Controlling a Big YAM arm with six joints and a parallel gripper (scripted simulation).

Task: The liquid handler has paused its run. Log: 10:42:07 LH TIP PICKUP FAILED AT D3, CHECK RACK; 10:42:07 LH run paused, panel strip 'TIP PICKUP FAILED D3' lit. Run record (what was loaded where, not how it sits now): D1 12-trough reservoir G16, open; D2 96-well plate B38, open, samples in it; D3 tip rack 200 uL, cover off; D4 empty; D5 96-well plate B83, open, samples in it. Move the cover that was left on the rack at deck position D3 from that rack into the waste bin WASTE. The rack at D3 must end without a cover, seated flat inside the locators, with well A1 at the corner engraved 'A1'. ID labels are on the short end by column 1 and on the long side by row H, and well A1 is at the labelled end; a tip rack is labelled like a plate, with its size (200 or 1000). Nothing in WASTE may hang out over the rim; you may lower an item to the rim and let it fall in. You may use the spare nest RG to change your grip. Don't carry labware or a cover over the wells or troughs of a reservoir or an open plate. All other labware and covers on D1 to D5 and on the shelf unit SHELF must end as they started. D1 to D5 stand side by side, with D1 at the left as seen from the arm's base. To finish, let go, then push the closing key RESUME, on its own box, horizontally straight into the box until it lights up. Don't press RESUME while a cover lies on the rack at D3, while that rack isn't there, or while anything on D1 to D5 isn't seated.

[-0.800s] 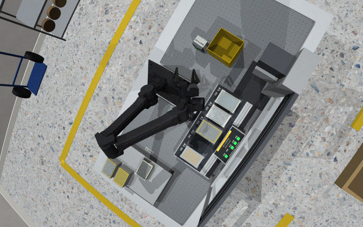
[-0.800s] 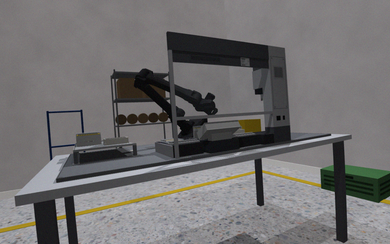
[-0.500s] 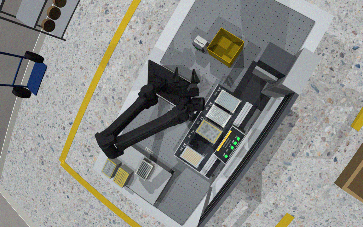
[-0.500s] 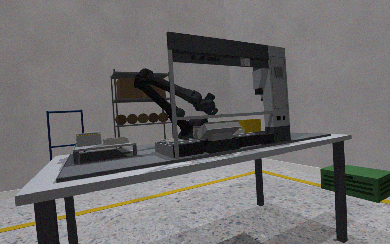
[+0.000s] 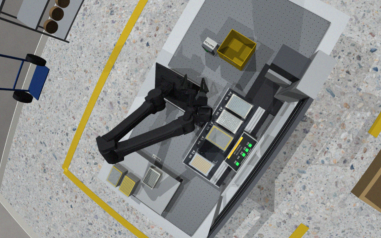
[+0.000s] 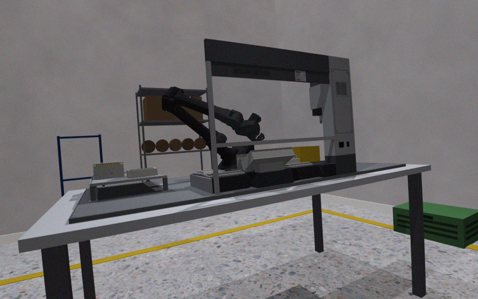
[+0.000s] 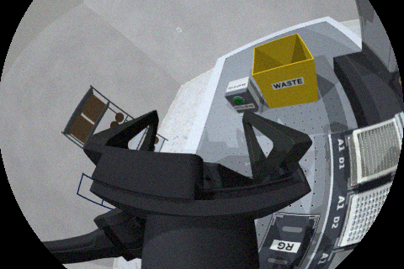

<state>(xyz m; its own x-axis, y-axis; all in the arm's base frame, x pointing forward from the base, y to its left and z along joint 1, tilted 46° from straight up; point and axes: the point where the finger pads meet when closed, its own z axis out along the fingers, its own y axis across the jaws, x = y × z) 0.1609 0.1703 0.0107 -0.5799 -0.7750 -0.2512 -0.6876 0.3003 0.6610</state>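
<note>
Seen from above, the black arm's gripper (image 5: 193,83) hangs with its fingers spread wide and nothing between them, beside the deck's D1 end and well apart from the covered tip rack at D3 (image 5: 219,138); the rack's cover (image 5: 215,133), a yellow-edged grey lid, lies on that rack, third in the row between the open plate at D2 (image 5: 229,121) and the vacant D4 position; the reservoir at D1 (image 5: 238,105) and the tan plate at D5 (image 5: 201,163) close the row's two ends. Only the top view shows the lit yellow strip (image 5: 235,147) on the handler's panel. The wrist view alone reads the lettering: WASTE on the yellow bin (image 7: 284,73), the RESUME box (image 7: 242,97) with its green key just beside it, and the RG nest (image 7: 288,245) below the fingers. The exterior view, from across the table (image 6: 233,208), hides the deck row behind the handler's frame (image 6: 210,122); the cover cannot be made out there.
</note>
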